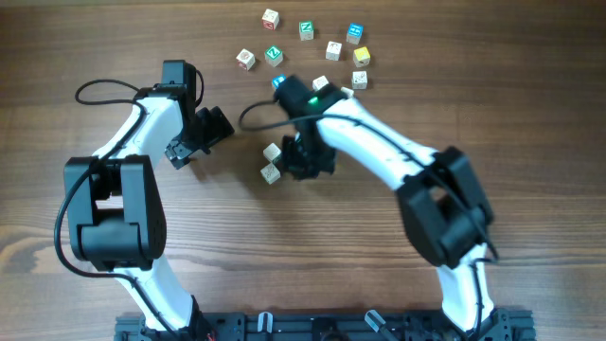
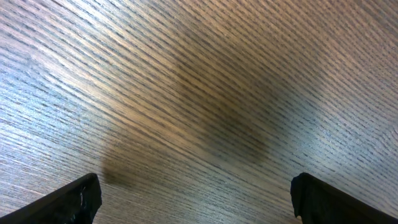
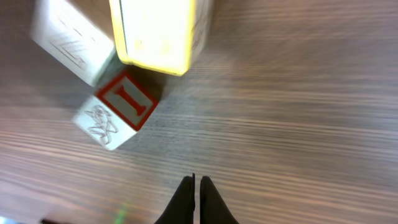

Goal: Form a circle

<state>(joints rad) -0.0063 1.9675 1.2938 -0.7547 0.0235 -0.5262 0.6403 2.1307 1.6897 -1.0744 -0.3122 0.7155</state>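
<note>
On the table, letter cubes lie beyond the shut right jaws.

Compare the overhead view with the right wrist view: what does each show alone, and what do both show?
Only overhead: the open left gripper, plus a teal cube and a blue cube at the far side. Only right wrist: the red I on the letter-I cube, and the right gripper shut on nothing. Both: the wooden table and pale cubes beside the right gripper.

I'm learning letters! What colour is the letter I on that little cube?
Red, inside a red frame on the cube. The right wrist view shows it best.
</note>
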